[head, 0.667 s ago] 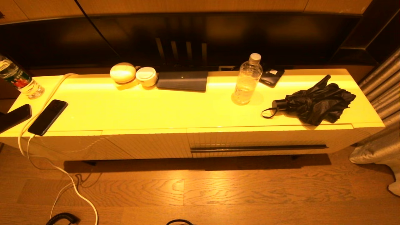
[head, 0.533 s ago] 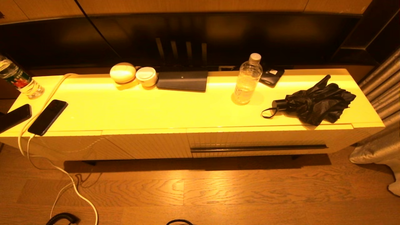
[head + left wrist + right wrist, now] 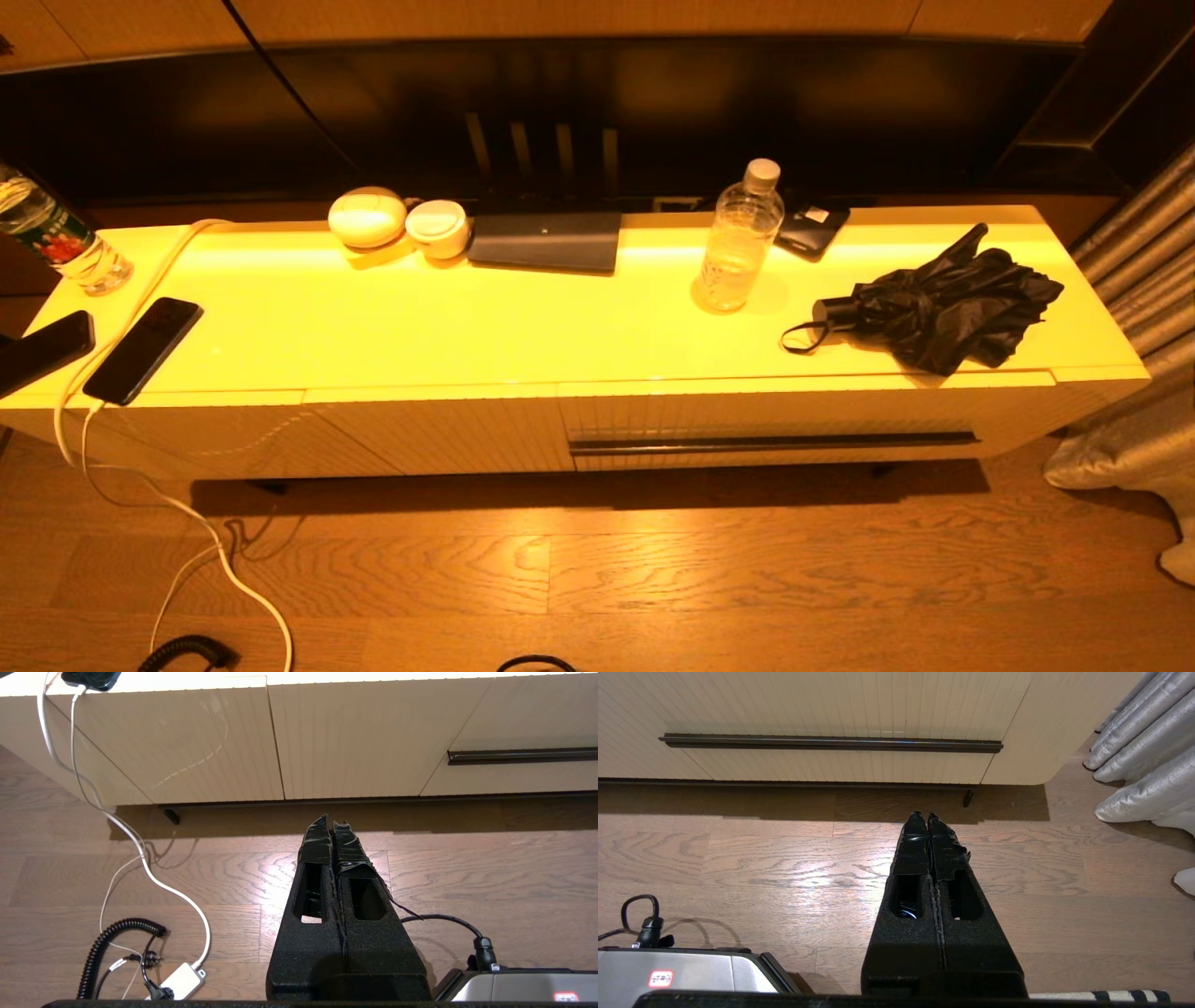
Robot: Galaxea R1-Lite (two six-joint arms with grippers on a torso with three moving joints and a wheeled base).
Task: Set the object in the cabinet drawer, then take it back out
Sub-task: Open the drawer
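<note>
Cabinet drawer (image 3: pixel 775 425) closed, flush in the right half of the cabinet front, dark handle strip (image 3: pixel 773 441) running its width; contents not visible. Likely task object unclear; folded black umbrella (image 3: pixel 943 308) lies on the cabinet top (image 3: pixel 485 327) near the right front corner, directly above the drawer, wrist loop toward the centre. Clear plastic bottle (image 3: pixel 739 238) stands upright, capped, toward the back edge right of centre; it looks nearly empty. Second bottle (image 3: pixel 56 241) at the left back corner, labelled, contents not readable. Two phones (image 3: pixel 142 350) at the left front corner, one on a white cable (image 3: pixel 187 523) trailing to the floor. Left gripper (image 3: pixel 331 823) clenched, empty, low over the floor before the plain ribbed panels; right gripper (image 3: pixel 923 819) clenched, empty, low before the drawer handle, apart from it.
</note>
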